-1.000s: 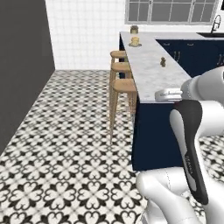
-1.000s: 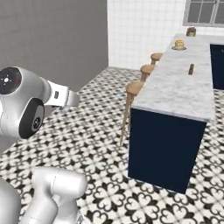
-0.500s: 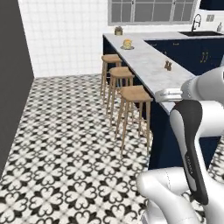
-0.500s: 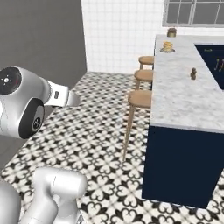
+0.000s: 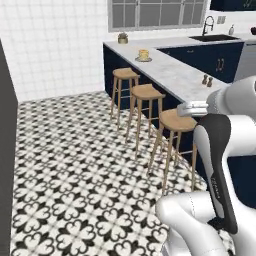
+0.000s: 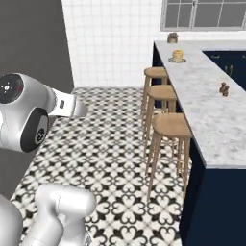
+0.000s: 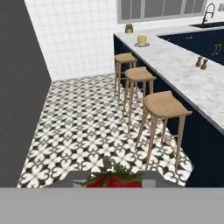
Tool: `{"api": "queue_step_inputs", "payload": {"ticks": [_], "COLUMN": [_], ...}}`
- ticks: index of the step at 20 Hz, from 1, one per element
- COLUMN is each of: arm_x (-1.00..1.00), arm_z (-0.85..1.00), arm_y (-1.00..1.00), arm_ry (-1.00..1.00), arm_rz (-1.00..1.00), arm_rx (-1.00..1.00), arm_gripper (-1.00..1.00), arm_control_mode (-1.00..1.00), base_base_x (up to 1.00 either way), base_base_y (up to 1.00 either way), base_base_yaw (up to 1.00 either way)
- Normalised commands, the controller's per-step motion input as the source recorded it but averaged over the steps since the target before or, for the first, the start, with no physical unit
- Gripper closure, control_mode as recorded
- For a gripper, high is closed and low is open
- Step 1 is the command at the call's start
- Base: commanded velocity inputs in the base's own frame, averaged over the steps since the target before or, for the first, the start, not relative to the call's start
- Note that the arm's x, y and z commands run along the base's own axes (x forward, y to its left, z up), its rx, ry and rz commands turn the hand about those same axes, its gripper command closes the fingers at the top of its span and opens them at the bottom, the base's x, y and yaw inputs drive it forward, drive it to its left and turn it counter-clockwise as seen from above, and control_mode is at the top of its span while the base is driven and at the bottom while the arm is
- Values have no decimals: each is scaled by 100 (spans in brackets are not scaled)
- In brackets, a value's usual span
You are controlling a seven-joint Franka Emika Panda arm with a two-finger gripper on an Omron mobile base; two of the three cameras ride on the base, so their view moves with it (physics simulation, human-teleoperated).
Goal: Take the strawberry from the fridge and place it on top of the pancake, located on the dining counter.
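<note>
Looking from the left base view, the pancake (image 5: 143, 54) sits on its grey plate (image 5: 143, 59) near the far end of the dining counter (image 5: 170, 75), with three wooden stools (image 5: 148, 92) along its side. From the right base view, the pancake (image 6: 178, 55) stands on the dining counter (image 6: 206, 96) – well past two small shakers (image 6: 223, 89). At the hand view's bottom edge, the gripper (image 7: 113, 180) pinches the strawberry (image 7: 114, 179) – red flesh under green leaves – between its fingers.

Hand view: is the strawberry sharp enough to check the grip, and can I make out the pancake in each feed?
Hand view: strawberry close, soft, cut off at the bottom edge; pancake small but clear. Left base view: pancake distant, slightly soft. Right base view: pancake small; flat even lighting, no glare.
</note>
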Motion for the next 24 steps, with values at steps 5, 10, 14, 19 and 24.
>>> {"api": "queue_step_inputs", "payload": {"ticks": [5, 10, 14, 19, 24], "arm_x": [0, 0, 0, 0, 0], "arm_z": [0, 0, 0, 0, 0], "arm_y": [0, 0, 0, 0, 0], "arm_ry": [0, 0, 0, 0, 0], "arm_rz": [0, 0, 0, 0, 0], "arm_rx": [0, 0, 0, 0, 0], "arm_gripper": [100, 100, 100, 100, 100], "arm_control_mode": [100, 100, 100, 100, 100], "base_base_x": [99, 100, 100, 100, 100], "base_base_y": [100, 100, 100, 100, 99], "base_base_yaw": [-34, -36, -35, -34, -34]}}
